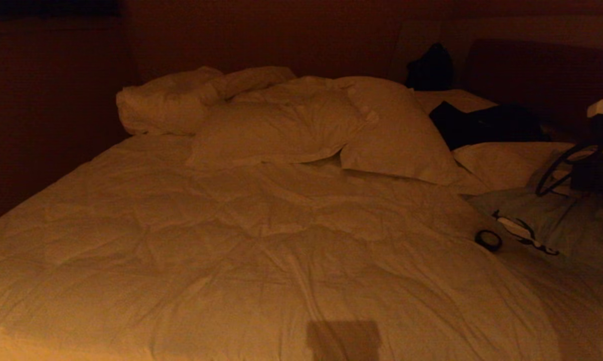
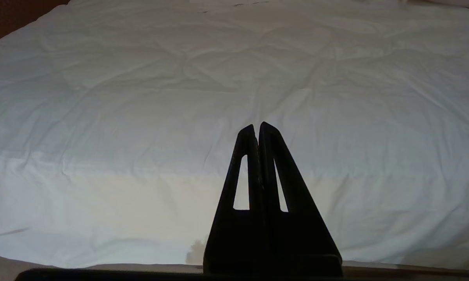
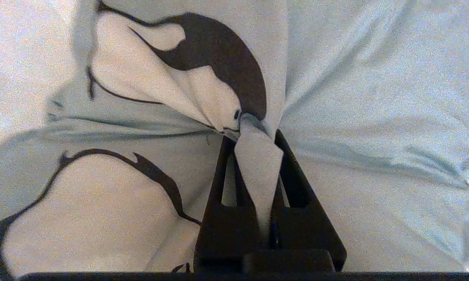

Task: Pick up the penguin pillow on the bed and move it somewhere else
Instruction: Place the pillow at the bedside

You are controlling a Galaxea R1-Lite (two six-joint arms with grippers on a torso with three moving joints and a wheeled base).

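One pinch is already made: the right hand (image 3: 254,136) has a fold of the penguin pillow (image 3: 355,117) squeezed between its fingers, the cloth puckered around them. That pillow lies at the right edge of the bed (image 1: 231,240), just right of a small dark ring (image 1: 488,239), perhaps a tape roll. Grasping looks done; next comes a lift clear of the duvet. The left hand (image 2: 256,128), pressed together and empty, hangs over bare duvet.
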